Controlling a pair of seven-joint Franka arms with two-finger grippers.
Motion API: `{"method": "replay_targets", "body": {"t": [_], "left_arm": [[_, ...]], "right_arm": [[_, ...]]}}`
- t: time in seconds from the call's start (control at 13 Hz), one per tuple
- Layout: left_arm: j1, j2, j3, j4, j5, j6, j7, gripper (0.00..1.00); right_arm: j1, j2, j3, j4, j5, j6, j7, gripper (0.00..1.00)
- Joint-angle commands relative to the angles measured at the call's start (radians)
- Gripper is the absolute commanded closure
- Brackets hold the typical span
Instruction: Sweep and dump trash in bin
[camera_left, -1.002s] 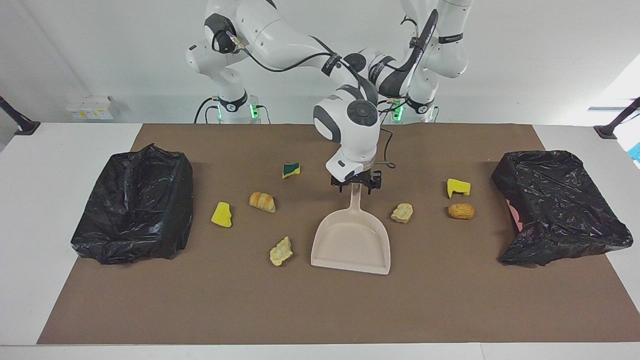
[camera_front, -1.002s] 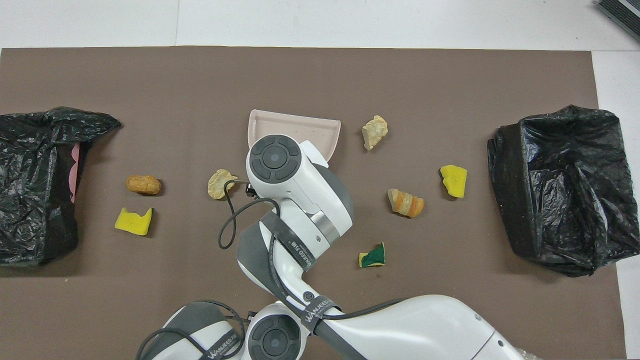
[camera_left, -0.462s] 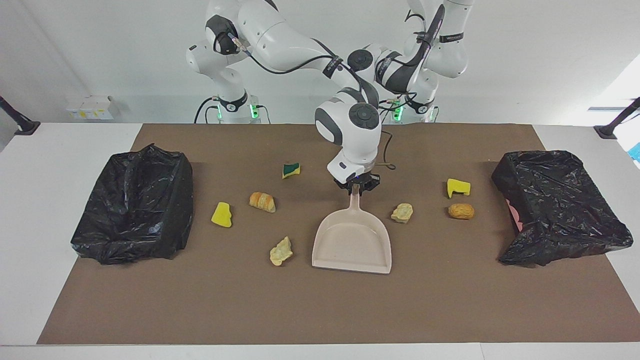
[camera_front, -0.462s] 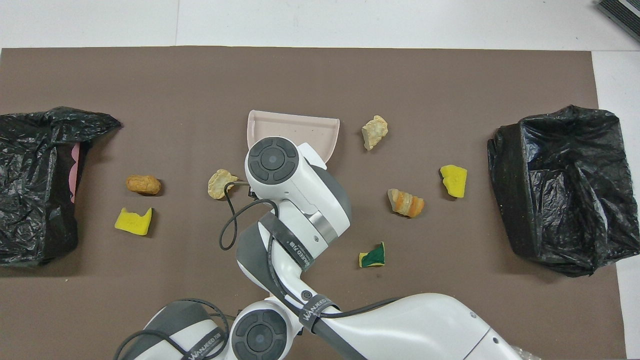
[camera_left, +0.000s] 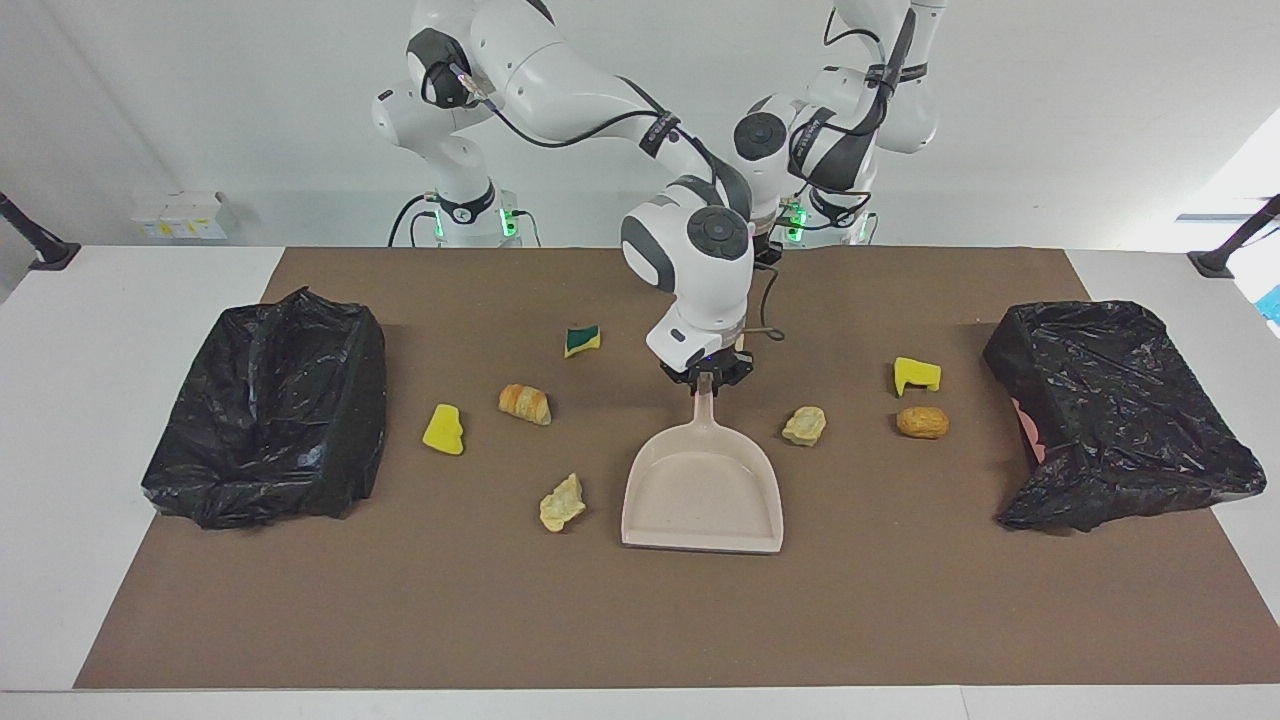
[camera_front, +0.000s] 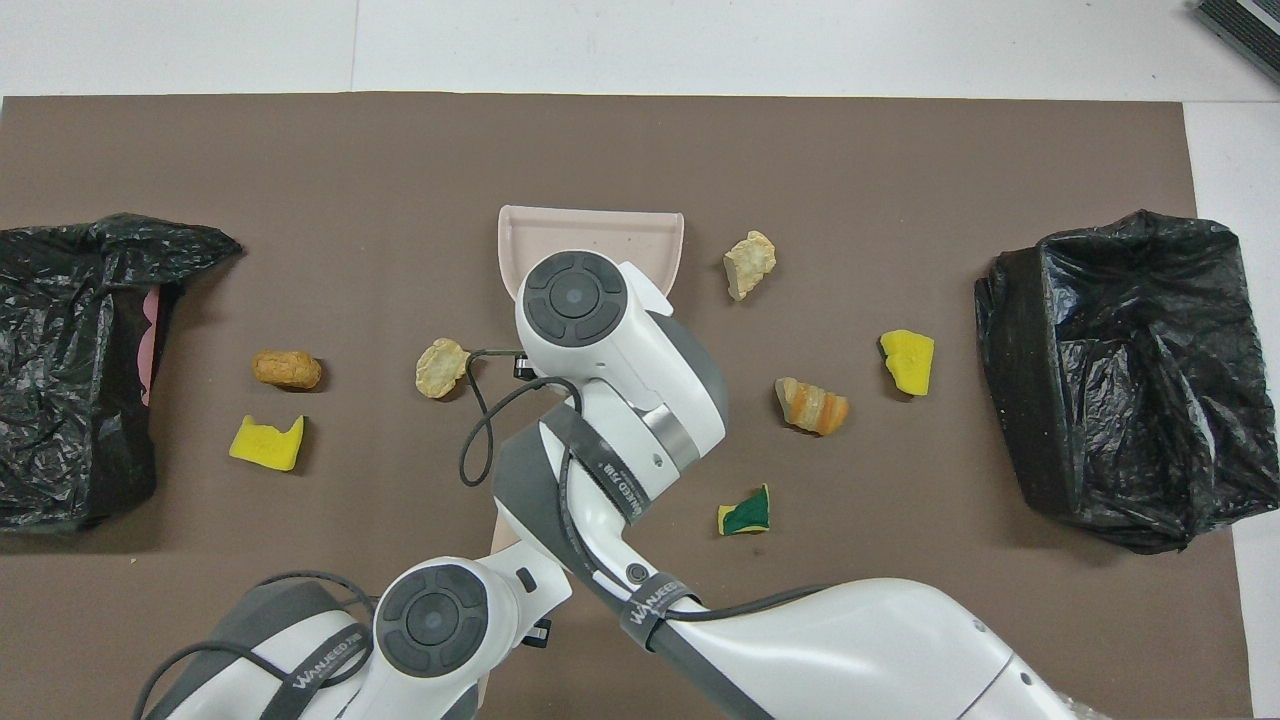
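Trash lies scattered across the brown mat (camera_left: 900, 600), all of it on the surface and none in either bag: 7 pieces. I count 2 yellow foam wedges (camera_left: 443, 429) (camera_left: 916, 375), 1 green-and-yellow sponge (camera_left: 582, 340), 2 tan bread-like lumps (camera_left: 525, 403) (camera_left: 922, 422) and 2 pale rocky chunks (camera_left: 562, 502) (camera_left: 804, 425). 1 beige dustpan (camera_left: 703, 490) sits mid-table, its open edge pointing away from the robots, between the 2 rocky chunks. 2 black-bagged bins stand at the table's ends, the right arm's bin (camera_left: 268, 410) and the left arm's bin (camera_left: 1115, 410). The right gripper (camera_left: 708, 378) is closed on the tip of the dustpan's handle. The left gripper is hidden behind the right arm, near the robots' edge of the table; its fingers are closed, and what it holds, if anything, I cannot tell. The step in hand looks like securing the pan: a grip at the very end of the handle gives the pan leverage to twist, so the pan is best kept flat, with its lip pressed to the mat, before any piece is pushed in.
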Motion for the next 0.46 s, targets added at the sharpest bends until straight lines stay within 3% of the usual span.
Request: {"method": "replay_targets", "body": {"t": [0.0, 0.39], "left_arm": [[0.072, -0.052, -0.005, -0.044, -0.008, -0.007, 0.067, 1.0], [0.277, -0.03, -0.005, 0.005, 0.066, -0.01, 0.143, 1.0]], "right_arm": [[-0.035, -0.064, 0.002, -0.025, -0.018, -0.041, -0.181, 1.0], [-0.154, -0.108, 0.004, -0.071, -0.089, -0.063, -0.889, 1.0]]}}
